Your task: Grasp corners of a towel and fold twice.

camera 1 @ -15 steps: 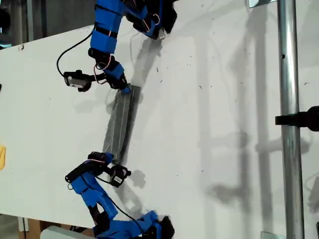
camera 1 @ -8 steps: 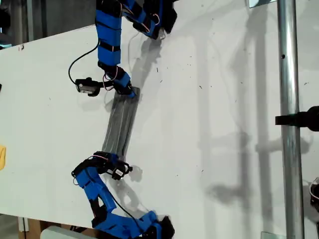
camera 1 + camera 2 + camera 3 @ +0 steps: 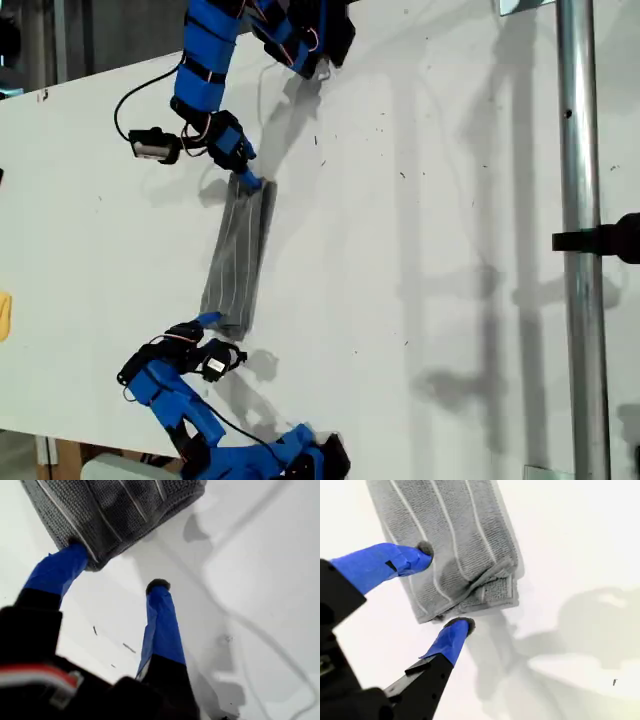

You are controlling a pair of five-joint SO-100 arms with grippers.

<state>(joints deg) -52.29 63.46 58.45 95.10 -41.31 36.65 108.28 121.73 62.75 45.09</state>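
Note:
The grey striped towel (image 3: 235, 255) lies folded into a narrow strip on the white table (image 3: 430, 200). My first gripper (image 3: 248, 183) is open at the strip's upper end in the exterior view. In the first wrist view (image 3: 116, 570), one finger touches the edge of the towel (image 3: 115, 510) near a corner and the other hovers over bare table. My second gripper (image 3: 207, 322) is open at the strip's lower end. Its fingers (image 3: 442, 587) straddle a layered corner of the towel (image 3: 455, 540), one above the cloth and one at its edge.
A small yellow object (image 3: 4, 315) sits at the exterior view's left edge. A metal pole (image 3: 580, 300) with a black clamp (image 3: 605, 238) runs down the exterior view's right. Both arm bases stand at the top and bottom of the exterior view.
Both arms have moved slightly apart in the exterior view. The first gripper has risen slightly and the second has dropped lower. The towel strip now lies flatter and further left.

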